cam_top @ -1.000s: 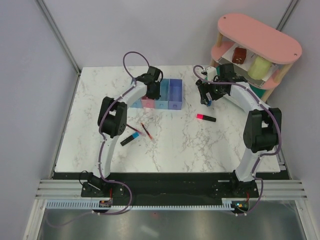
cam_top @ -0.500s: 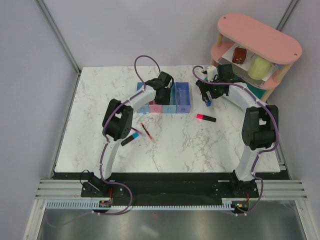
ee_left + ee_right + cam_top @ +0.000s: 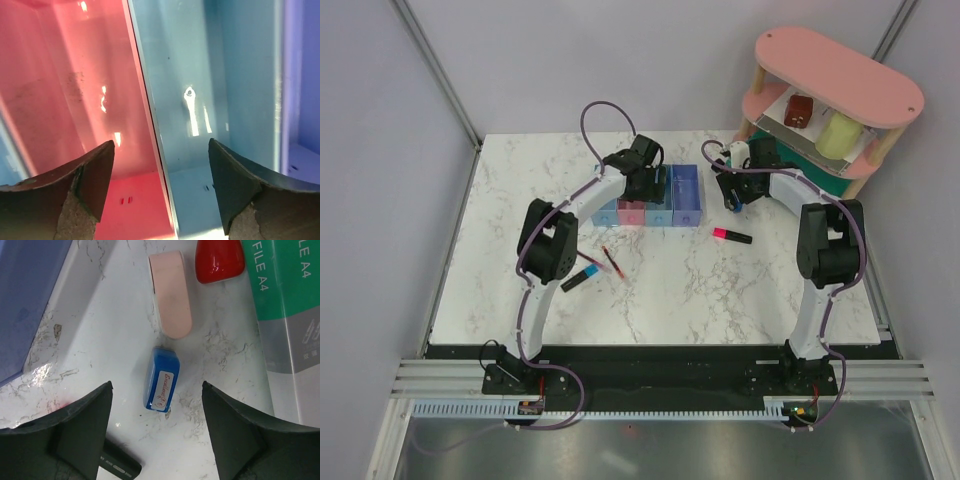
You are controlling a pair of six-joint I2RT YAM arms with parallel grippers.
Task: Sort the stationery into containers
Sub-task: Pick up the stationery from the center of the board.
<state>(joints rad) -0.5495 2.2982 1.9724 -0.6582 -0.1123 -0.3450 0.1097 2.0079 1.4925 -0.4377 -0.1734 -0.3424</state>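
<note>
Step in hand, as I read it: picking up the blue eraser (image 3: 161, 379).

- The right gripper (image 3: 156, 390) hovers right over it, wide open and holding nothing. One finger sits at 9 o'clock of the eraser and the other at 3.
- The eraser lies flat on the table (image 3: 100, 340), label up. Its long axis runs roughly 12–6 in the wrist view, with the top end tipped slightly toward 1.
- The jaws therefore line up across its short width, so little or no wrist turn looks needed.
- It lies between the dark blue bin (image 3: 25, 290) at 10 o'clock and the green file box (image 3: 285, 305) at 2.
- The pink eraser (image 3: 171, 294) lies just beside it at 12, apart from it and also lengthwise 12–6.

Next move: drop straight down, close on the long sides, and keep clear of the pink one. Then carry it toward 9 to the bins (image 3: 655, 195).

The left gripper (image 3: 160, 150) is open and empty, hanging over the wall between the pink bin (image 3: 75, 75) and the light blue bin (image 3: 200, 75). What shows of both floors is bare.

Left on the table in the top view:
- red-tipped marker (image 3: 731, 235), axis about 9–3, red end toward 9
- blue-tipped marker (image 3: 580, 277)
- red pens (image 3: 612, 260)
</note>
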